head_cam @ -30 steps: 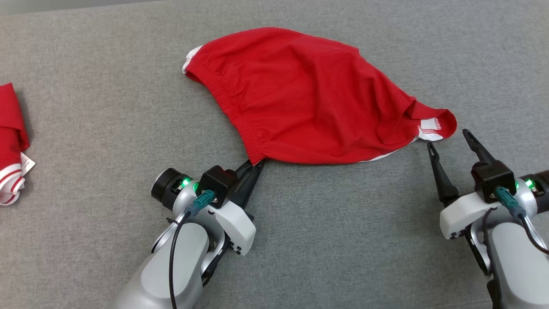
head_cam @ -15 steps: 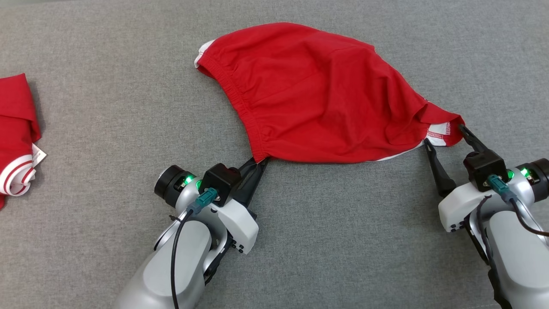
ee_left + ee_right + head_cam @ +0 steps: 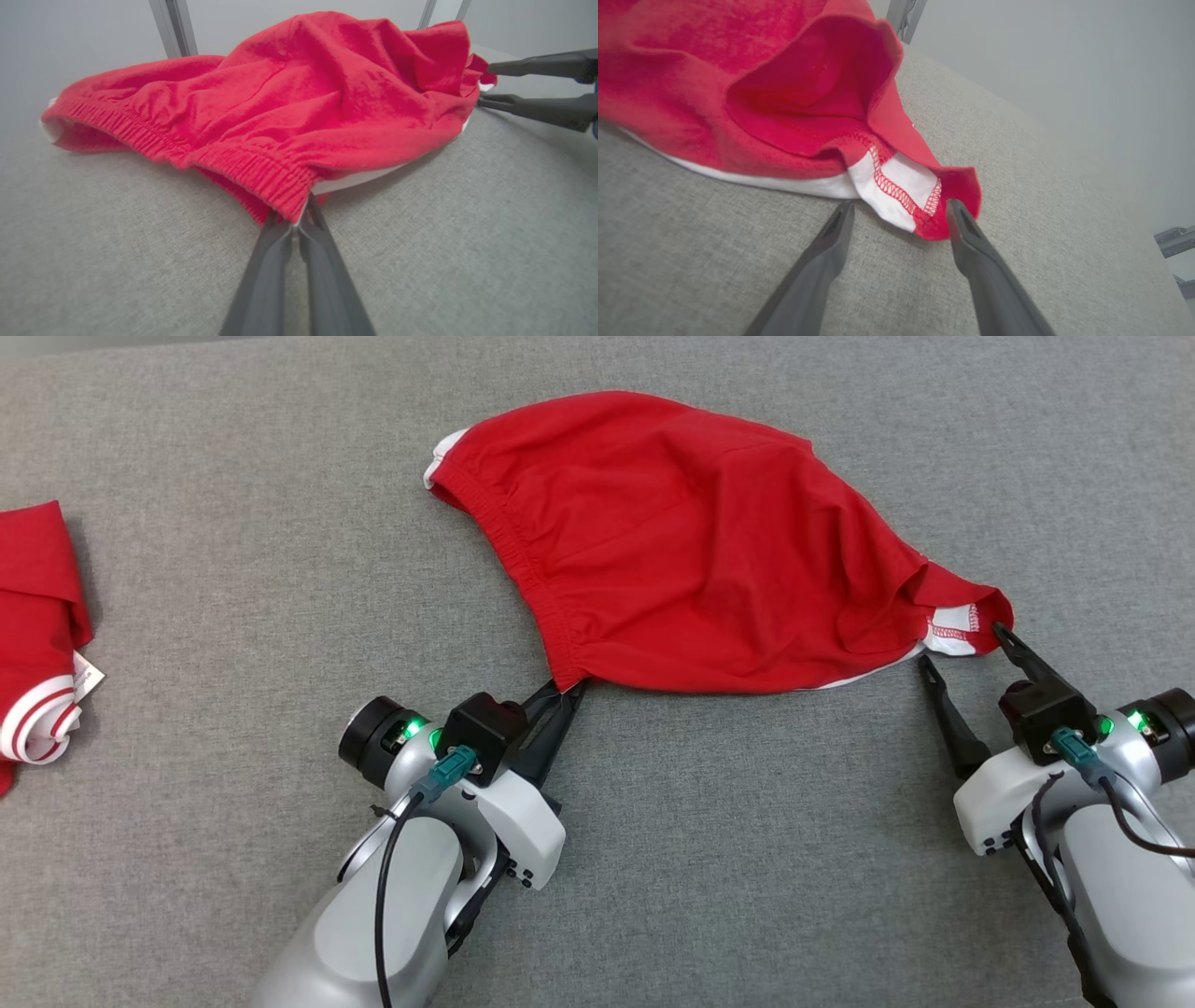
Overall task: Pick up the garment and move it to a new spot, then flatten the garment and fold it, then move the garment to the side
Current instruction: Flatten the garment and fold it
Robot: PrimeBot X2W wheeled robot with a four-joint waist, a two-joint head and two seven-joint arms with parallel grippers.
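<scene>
A red garment [image 3: 691,541] with an elastic waistband and white trim lies spread on the grey surface at the centre of the head view. My left gripper [image 3: 567,691] is shut on the waistband's near corner [image 3: 289,196]. At the garment's right end, my right gripper [image 3: 962,646] stands open with its fingertips on either side of the hem corner, where white fabric [image 3: 901,186] with red stitching shows. In the left wrist view the garment [image 3: 280,102] bulges up and the right gripper's fingers [image 3: 537,88] come in from the right.
A second red garment [image 3: 37,616] with white striped trim and a tag lies bunched at the left edge of the grey cloth-covered surface [image 3: 233,569]. Metal frame posts [image 3: 170,28] stand beyond the far edge.
My right gripper has lowered slightly at the garment's right hem corner, its open fingers now straddling it. The left gripper has kept its grip on the waistband. The camera shifted slightly.
</scene>
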